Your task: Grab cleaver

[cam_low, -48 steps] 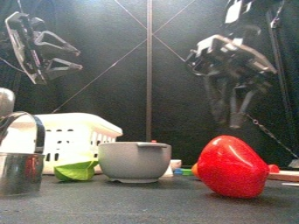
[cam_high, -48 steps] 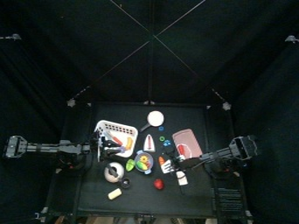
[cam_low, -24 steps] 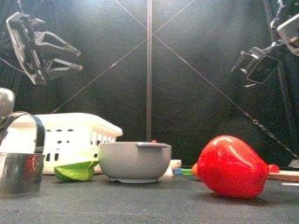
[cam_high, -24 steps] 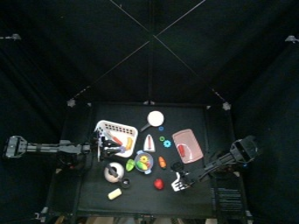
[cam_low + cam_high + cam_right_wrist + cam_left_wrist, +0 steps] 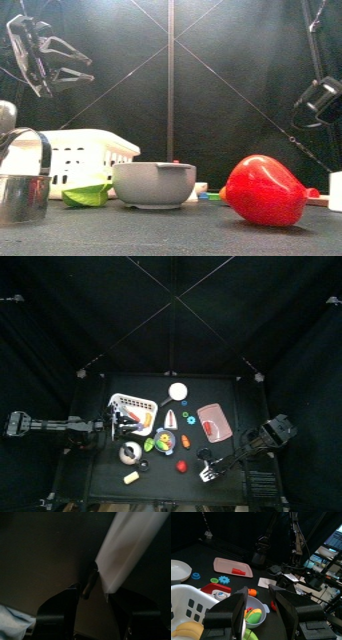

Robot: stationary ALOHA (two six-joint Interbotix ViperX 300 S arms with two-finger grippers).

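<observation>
Table (image 5: 147, 488): small, black, crowded in its middle and front half.
Basket (image 5: 130, 408): white, on the left side, well apart from the cleaver.
Board (image 5: 214, 422): reddish-pink, right of centre, behind the working spot.
Left arm: at rest over the left side by the basket; left gripper (image 5: 258, 592) with jaws apart, holding nothing.
Right arm: reaching in from the right to the front-right part of the table.
Right gripper (image 5: 92, 587): jaws spread wide, clamped on nothing.
Cleaver (image 5: 130, 547): flat and whitish, standing on its edge on the table at front right, directly ahead of the right jaws and just under that gripper in the top view.
Long axis: runs slantwise away from the right jaws, near end reaching into the gap between them; contact with either jaw not determinable.
Fruit (image 5: 182, 466): small, red, just beside the gripper on its left in the top view.
Nearer arm: right, plainly; left far across the table.
Assessment: grab not yet made; closing likely to catch the blade's near end only if the jaws straddle its narrow width.
Risk: thin flat piece may slip.
</observation>
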